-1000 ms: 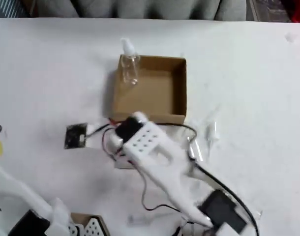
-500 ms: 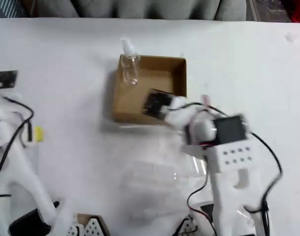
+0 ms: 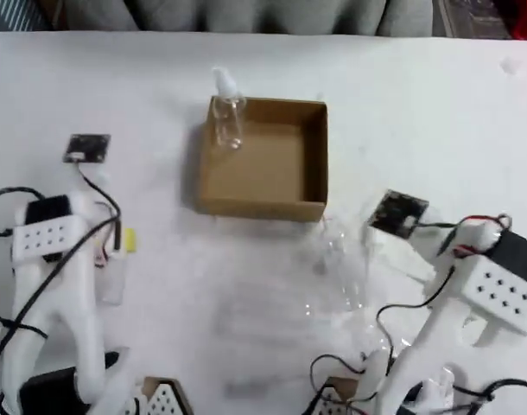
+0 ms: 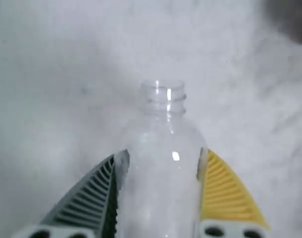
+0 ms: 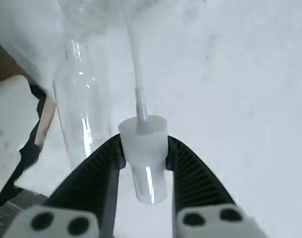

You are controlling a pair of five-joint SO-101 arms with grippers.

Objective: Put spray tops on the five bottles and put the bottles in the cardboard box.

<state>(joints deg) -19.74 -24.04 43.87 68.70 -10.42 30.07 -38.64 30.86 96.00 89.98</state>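
Observation:
In the left wrist view my left gripper (image 4: 161, 158) is shut on a clear uncapped bottle (image 4: 163, 163), held between a grey finger (image 4: 91, 198) and a yellow finger (image 4: 225, 193). From above, this gripper (image 3: 117, 259) sits left of the cardboard box (image 3: 311, 156). My right gripper (image 5: 143, 144) is shut on a white spray top (image 5: 143, 153), its dip tube (image 5: 133, 64) pointing away. Another clear bottle (image 5: 79, 99) lies just beside it. The right arm (image 3: 488, 294) stands right of the box. A bottle with a spray top (image 3: 227, 117) stands in the box's far left corner.
Clear bottles (image 3: 337, 259) lie on the white table (image 3: 436, 104) near the box's front right corner, and fainter ones (image 3: 263, 307) lie in the middle. Cables hang from both arms. The arm bases stand along the front edge.
The right arm swung from in front of the box, past its front right corner, out to the right. The left arm rose from the bottom left corner and came in toward the box.

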